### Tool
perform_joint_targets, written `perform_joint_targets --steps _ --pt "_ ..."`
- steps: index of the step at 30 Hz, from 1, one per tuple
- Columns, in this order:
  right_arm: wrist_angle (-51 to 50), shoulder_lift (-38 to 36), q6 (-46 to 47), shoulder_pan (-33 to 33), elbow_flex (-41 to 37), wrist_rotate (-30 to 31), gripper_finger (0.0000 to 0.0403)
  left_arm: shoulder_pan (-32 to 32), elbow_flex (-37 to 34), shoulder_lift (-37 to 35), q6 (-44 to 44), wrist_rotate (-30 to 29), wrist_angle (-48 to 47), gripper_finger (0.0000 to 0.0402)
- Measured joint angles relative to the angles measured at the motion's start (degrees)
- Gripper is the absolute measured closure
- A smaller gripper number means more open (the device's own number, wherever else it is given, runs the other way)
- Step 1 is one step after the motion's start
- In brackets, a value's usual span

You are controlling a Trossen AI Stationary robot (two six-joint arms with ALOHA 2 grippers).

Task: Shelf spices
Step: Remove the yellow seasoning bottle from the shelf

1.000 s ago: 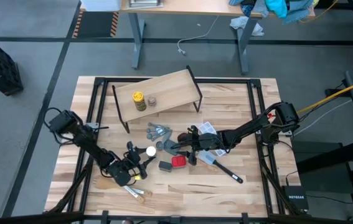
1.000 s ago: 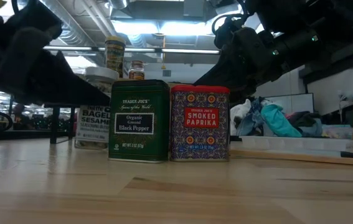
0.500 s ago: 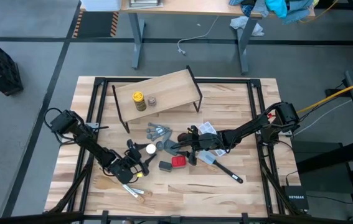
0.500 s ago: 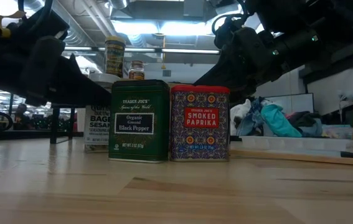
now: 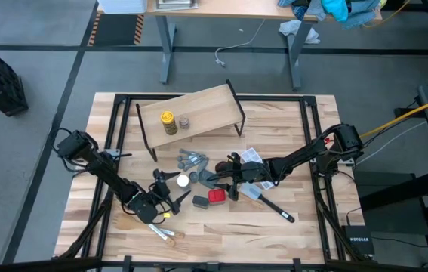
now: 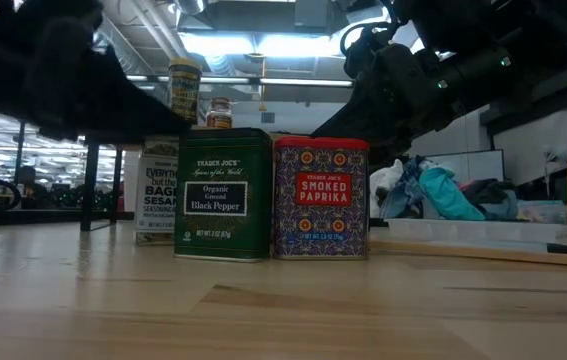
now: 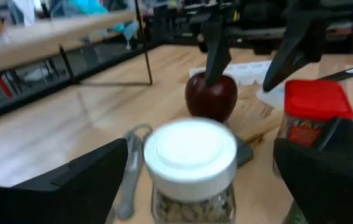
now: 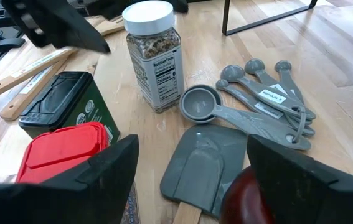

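The left tool (image 7: 192,180) stands wide, fingers either side of the white-capped jar (image 7: 190,163) without gripping it; the jar stands upright on the worktop (image 5: 274,230) in front of the shelf (image 5: 192,110), well short of it, beside the green tin (image 6: 223,192) and the red tin (image 6: 320,197); the risk is a finger clipping the cap and toppling the jar onto the measuring spoons (image 8: 263,99) (they lie just beside it); the right tool (image 8: 188,171), open and empty, hovers over the grey spatula head, so both arms crowd that jar and could collide.
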Motion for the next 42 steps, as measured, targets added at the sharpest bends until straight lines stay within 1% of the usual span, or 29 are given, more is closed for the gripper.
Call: perform_joint_targets --steps 4,7,15,19,22,24,28,30,34,38,40,42 --pt "0.0 0.0 0.0 0.0 0.0 0.0 0.0097 -0.9 0.0 -4.5 8.1 -1.0 -0.1 0.0003" --pt "0.0 0.0 0.0 0.0 0.0 0.0 0.0097 -1.5 0.0 -9.0 16.0 -1.2 0.0 0.0003" --pt "0.0 0.0 0.0 0.0 0.0 0.0 0.0097 -2.3 0.0 -23.9 35.1 -1.3 -0.1 0.0004" --pt "0.0 0.0 0.0 0.0 0.0 0.0 0.0097 -3.1 0.0 -30.7 36.9 -1.3 -0.1 0.0004" --pt "0.0 0.0 0.0 0.0 0.0 0.0 0.0097 -3.8 0.0 -34.3 37.8 -1.1 -0.3 0.0004" --pt "0.0 0.0 0.0 0.0 0.0 0.0 0.0097 -4.3 0.0 -35.9 38.3 -0.1 -0.4 0.0004" --pt "0.5 0.0 0.1 0.0 0.0 0.0 0.0097 -4.9 0.0 -36.9 38.3 4.2 -0.8 0.0004" --pt "1.5 0.1 0.2 0.0 -0.1 -0.2 0.0097 -5.1 0.0 -36.9 41.1 4.9 -1.4 0.0004" --pt "8.7 0.1 0.8 0.0 -0.1 0.0 0.0097 -5.1 0.0 -36.9 47.9 3.9 -3.1 0.0004" --pt "17.5 0.1 0.9 0.0 0.4 -4.4 0.0097 -5.1 0.0 -36.9 51.4 3.4 -4.8 0.0004" --pt "18.5 -0.5 0.9 0.0 1.4 -6.4 0.0097 -5.1 0.0 -36.9 52.2 3.1 -6.0 0.0004" --pt "17.6 -1.6 0.7 0.0 3.1 -7.5 0.0097 -5.1 0.0 -36.9 53.5 1.1 -7.6 0.0004"
